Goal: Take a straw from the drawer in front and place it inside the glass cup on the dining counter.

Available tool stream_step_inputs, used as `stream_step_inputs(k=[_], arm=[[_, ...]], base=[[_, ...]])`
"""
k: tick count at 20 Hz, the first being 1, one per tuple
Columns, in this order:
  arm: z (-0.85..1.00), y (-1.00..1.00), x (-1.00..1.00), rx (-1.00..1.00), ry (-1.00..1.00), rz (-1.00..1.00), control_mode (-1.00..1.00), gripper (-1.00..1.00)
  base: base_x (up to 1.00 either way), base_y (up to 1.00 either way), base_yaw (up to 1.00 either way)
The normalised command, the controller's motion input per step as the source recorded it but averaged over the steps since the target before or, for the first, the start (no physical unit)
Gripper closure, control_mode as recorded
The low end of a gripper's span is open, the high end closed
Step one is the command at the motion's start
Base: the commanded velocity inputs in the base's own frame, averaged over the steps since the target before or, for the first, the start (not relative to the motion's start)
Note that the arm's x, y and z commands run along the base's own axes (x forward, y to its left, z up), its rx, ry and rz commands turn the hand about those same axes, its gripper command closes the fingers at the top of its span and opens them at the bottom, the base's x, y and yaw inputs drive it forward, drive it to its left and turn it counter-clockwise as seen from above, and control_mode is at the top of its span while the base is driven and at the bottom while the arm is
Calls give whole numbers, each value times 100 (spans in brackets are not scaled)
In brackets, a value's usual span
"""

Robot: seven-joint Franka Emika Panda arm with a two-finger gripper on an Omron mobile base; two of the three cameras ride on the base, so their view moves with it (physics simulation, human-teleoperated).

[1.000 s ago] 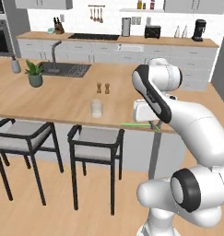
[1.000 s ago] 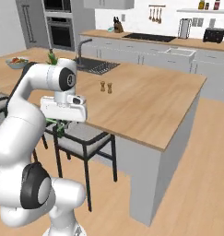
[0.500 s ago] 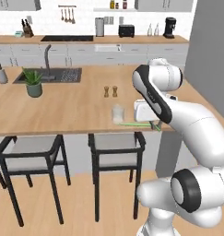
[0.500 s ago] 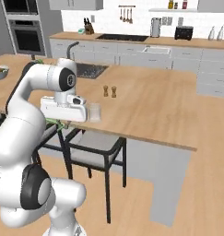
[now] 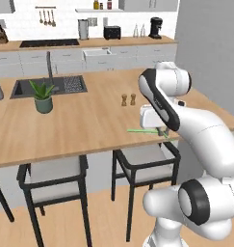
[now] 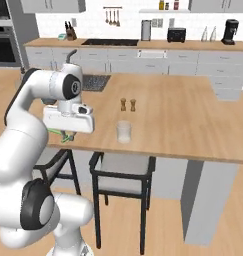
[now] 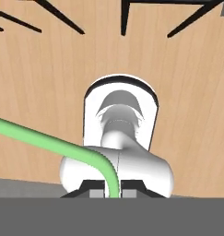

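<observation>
Gripping the light green straw [image 5: 142,130] between closed fingers, with gripper [image 5: 162,132] poised over the floor in front of the robot's base, short of the stools and the dining counter [image 5: 89,125]. Straw projecting sideways from the fingertips, roughly level; bent close to the grip in the hand view [image 7: 49,140]. Glass cup [image 6: 124,131] standing upright on the counter near its front edge, beyond the gripper [image 6: 68,136], well clear of the two brown shakers [image 6: 128,104].

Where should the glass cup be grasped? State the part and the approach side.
Likely the cylindrical side wall of the glass cup, at mid-height, from the side of the stool: it stands upright, has no handle, sits near that edge of the dining counter, with the shakers behind it.
</observation>
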Motion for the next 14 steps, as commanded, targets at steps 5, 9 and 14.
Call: stream_step_inputs(k=[5, 9, 14], arm=[[0, 0, 0, 0, 0, 0, 100, 100], [0, 0, 0, 0, 0, 0, 100, 100], [20, 6, 19, -6, -3, -6, -100, 100]], base=[[98, 38, -23], [97, 33, -18], [26, 14, -5]])
